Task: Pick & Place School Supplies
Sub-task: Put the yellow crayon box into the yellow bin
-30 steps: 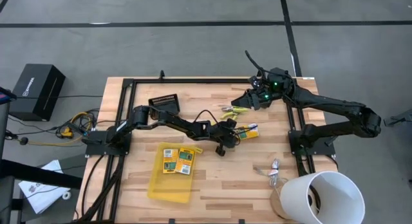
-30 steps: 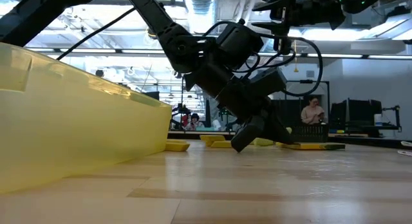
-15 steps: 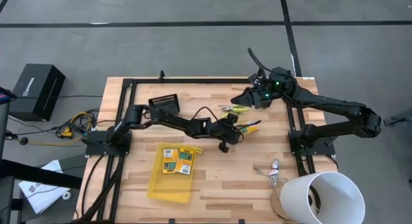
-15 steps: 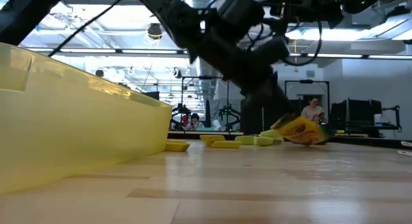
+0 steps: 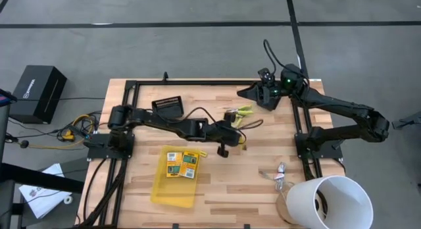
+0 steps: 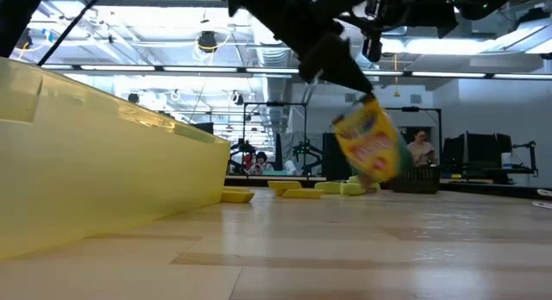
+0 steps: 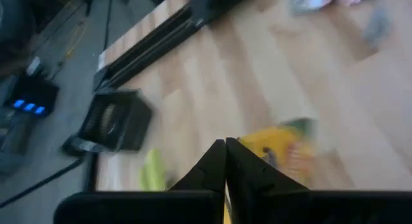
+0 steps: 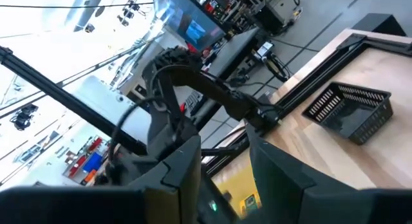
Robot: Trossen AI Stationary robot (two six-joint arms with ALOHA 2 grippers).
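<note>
Status: approx. half done, by est. Two printed boxes (image 5: 181,164) already lie in the yellow tray (image 5: 172,189). Left gripper (image 5: 235,138), jaws pressed together, pinches a third box (image 6: 366,146) by one edge; box hangs clear of the table (image 6: 362,248), near mid-table, not yet over tray. Remaining: scissor-like tools (image 5: 241,113) and yellow sticks (image 6: 302,192) lie on the wood beyond. Right gripper (image 5: 247,92) waits w/ fingers part spread, empty, above far table edge.
</note>
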